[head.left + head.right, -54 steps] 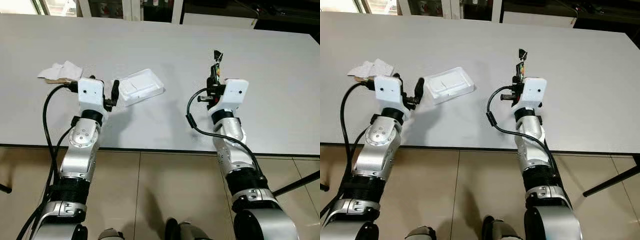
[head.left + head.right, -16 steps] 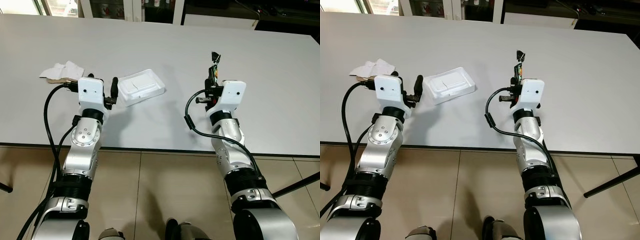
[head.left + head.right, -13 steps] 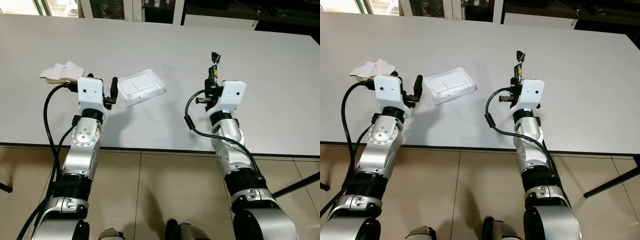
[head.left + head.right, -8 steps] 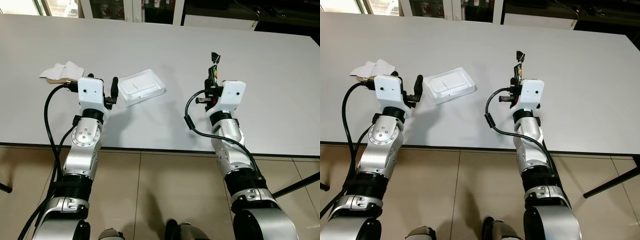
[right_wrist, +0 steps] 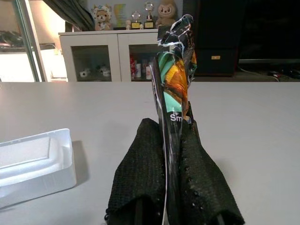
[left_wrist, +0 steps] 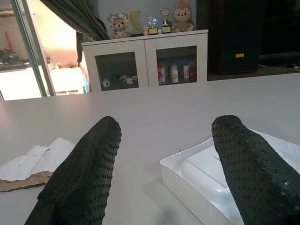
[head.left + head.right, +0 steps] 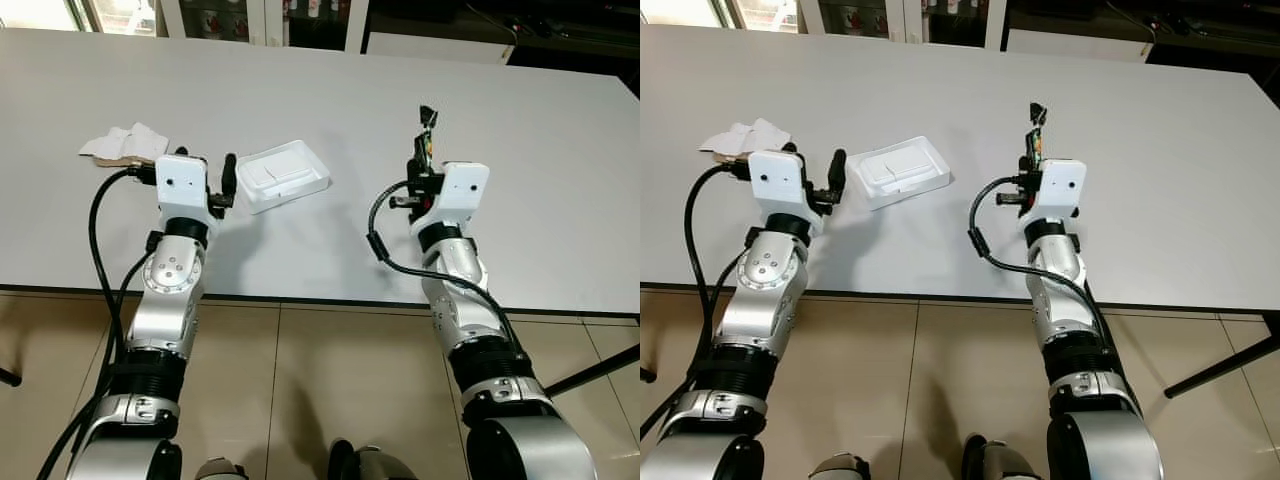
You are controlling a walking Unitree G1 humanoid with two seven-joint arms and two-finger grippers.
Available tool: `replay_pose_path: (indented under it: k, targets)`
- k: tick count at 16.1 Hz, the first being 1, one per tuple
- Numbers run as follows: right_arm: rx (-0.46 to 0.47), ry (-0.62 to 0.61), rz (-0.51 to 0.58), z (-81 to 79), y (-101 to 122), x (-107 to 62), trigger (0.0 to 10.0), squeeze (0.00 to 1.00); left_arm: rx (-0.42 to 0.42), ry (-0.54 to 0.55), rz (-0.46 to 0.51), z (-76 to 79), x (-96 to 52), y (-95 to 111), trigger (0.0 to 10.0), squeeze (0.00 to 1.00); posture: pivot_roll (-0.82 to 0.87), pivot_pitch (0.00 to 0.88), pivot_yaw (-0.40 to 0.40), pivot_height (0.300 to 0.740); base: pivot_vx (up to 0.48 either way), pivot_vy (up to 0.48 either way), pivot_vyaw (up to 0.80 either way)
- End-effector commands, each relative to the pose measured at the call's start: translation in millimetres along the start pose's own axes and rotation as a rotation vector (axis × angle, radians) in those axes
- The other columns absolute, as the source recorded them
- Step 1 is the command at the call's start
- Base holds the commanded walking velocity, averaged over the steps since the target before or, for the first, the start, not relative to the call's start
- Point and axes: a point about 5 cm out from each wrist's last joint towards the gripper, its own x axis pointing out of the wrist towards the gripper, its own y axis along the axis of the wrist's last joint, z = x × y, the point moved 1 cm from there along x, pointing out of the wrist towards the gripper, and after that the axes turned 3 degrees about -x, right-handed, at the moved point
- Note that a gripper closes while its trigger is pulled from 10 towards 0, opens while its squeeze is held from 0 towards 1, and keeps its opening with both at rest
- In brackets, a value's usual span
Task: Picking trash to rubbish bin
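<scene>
Right claw [image 5: 174, 197] pinching wrapper [image 5: 174, 89], left claw [image 6: 164, 173] spread beside foam tray [image 7: 284, 174] (near table [image 7: 560, 290] edge).

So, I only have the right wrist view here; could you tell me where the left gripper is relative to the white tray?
Observer: The left gripper is open, hovering just beside the white foam tray, not touching it.
Operator: Thank you. Is any other trash on the table?
Observer: Yes, crumpled paper scraps lie by the left arm's outer side.
Operator: And my wrapper?
Observer: The right gripper pinches the colourful wrapper upright above the table.
</scene>
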Motion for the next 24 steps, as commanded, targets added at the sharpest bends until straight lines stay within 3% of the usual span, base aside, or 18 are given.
replay_pose_path:
  k: [1, 16, 24]
  targets:
    - [-0.004, 0.000, -0.001, 2.5, 1.0, 1.2, 10.0, 0.00, -0.002, 0.011, 0.000, 0.1, -0.6, -1.0, 10.0, 0.00, -0.01, 0.091, -0.071, 0.740, 0.000, 0.000, 0.00]
    - [-0.001, -0.002, -0.001, 2.3, 0.6, 1.3, 10.0, 0.00, -0.008, 0.000, -0.006, 3.9, -0.5, -3.2, 10.0, 0.00, 0.00, 0.087, -0.068, 0.740, 0.000, 0.000, 0.00]
    - [-0.001, 0.001, -0.006, 2.5, -0.5, 0.6, 10.0, 0.00, -0.012, 0.002, -0.006, 3.8, -1.4, -3.4, 10.0, 0.00, -0.01, 0.091, -0.071, 0.740, -0.244, 0.000, 0.00]
